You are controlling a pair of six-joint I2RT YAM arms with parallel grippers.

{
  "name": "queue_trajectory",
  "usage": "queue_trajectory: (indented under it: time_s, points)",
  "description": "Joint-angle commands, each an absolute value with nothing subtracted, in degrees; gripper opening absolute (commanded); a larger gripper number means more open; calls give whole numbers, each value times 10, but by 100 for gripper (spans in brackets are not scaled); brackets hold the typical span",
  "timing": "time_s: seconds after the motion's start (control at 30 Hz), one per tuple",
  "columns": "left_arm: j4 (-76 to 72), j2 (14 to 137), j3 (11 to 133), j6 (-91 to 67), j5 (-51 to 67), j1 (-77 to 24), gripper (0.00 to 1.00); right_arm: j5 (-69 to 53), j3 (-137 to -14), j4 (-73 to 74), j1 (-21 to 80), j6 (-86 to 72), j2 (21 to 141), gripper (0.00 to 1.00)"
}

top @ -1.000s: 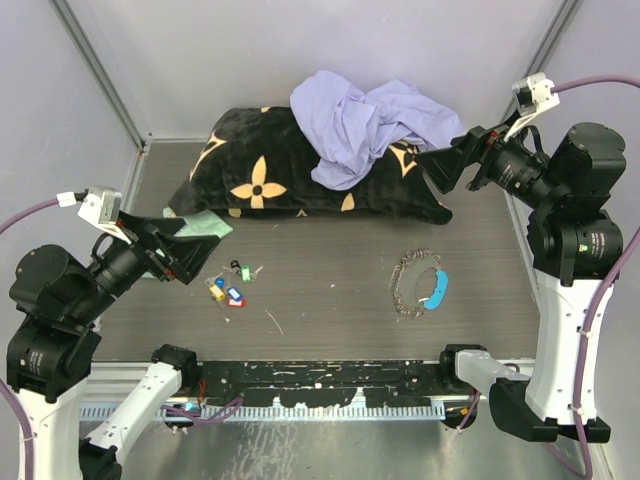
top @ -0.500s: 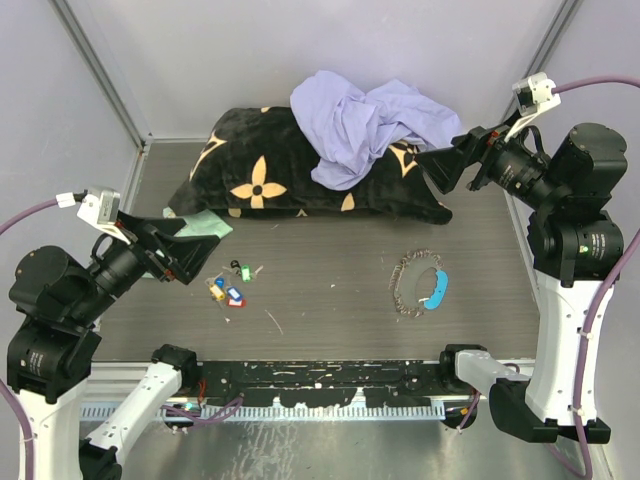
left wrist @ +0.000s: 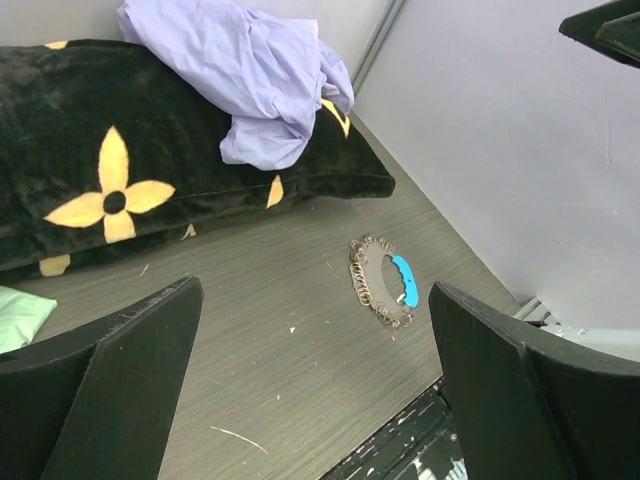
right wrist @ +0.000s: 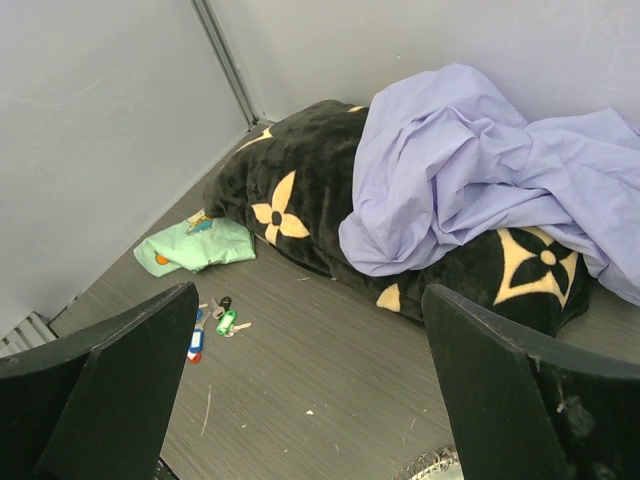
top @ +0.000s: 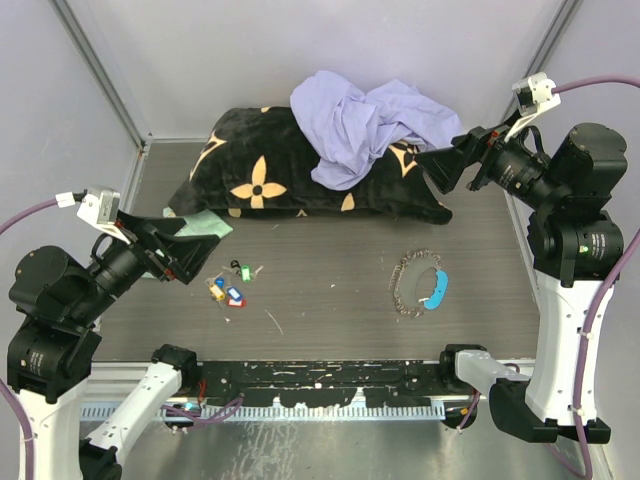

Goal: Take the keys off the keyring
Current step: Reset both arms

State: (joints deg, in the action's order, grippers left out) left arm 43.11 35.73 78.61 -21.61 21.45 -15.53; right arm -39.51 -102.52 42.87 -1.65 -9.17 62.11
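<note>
Keyring [top: 410,286] lies right of centre on the surface [top: 330,265], long axis near-vertical in frame, blue crescent [top: 438,288] on its right side. Keys [top: 230,288] cluster at left centre. Both jaws spread, empty.

no change visible, keys [top: 233,293] and keyring [top: 437,288] unmoved

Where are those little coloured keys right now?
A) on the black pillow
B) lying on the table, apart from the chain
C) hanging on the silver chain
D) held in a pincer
B: the keys lie clustered on the table on the left, while the keyring lies off to the right.
</note>
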Motion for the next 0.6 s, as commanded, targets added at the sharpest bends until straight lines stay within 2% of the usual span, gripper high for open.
queue_trajectory:
  time_s: [0.0, 0.57]
  points:
    - [397, 354, 789, -215, 228, -157, 98, -393, -1029, 397, -19, -88, 611, 100]
    - [397, 353, 789, -214, 227, -156, 98, -397, -1029, 398, -19, -87, 610, 100]
